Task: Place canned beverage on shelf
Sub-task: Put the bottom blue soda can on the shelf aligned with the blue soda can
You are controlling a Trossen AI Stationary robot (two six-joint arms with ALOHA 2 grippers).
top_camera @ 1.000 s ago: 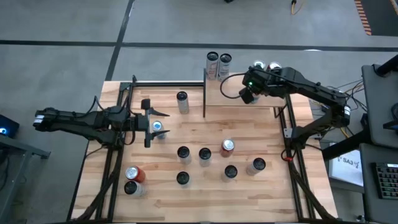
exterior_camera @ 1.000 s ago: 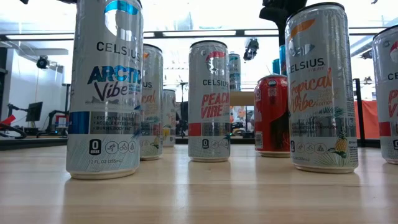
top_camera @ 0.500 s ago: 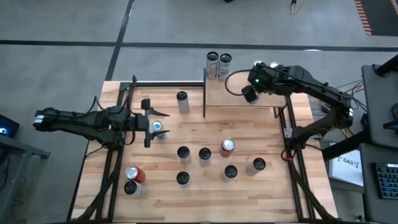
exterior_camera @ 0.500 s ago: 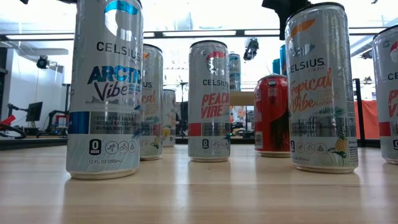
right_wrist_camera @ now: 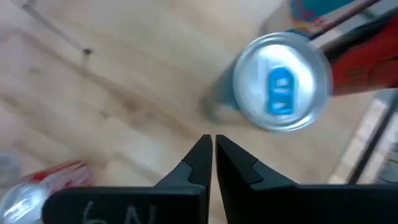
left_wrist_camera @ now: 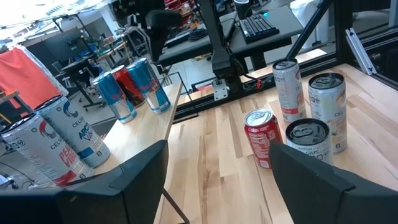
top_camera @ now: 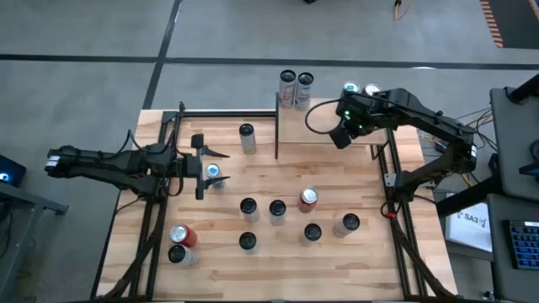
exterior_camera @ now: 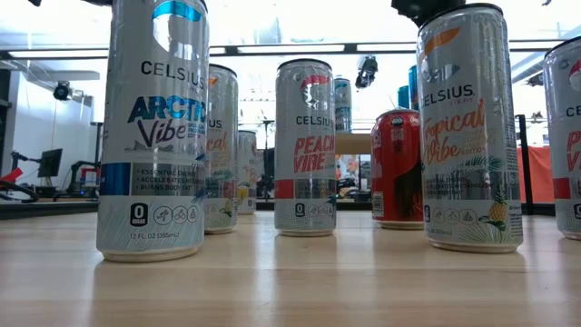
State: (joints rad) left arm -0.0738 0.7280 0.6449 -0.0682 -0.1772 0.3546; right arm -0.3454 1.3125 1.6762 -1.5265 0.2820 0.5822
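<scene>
Your right gripper hangs over the shelf with fingers pinched together, carrying nothing; cans already line the shelf's far edge. Your left gripper waits with fingers spread, holding nothing, beside a blue-topped can on the table.

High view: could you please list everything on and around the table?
Silver cans: eight, mostly black tops, standing across the table.
Red cans: two, red, one mid-table, one front left.
Shelf cans: at least four, black or silver tops, shelf's far edge.
Shelf: one, light wood, table's far right.
Table: one, light wood planks.
Left gripper: one, dark, open, table's left.
Right gripper: one, dark, shut, above the shelf.
</scene>
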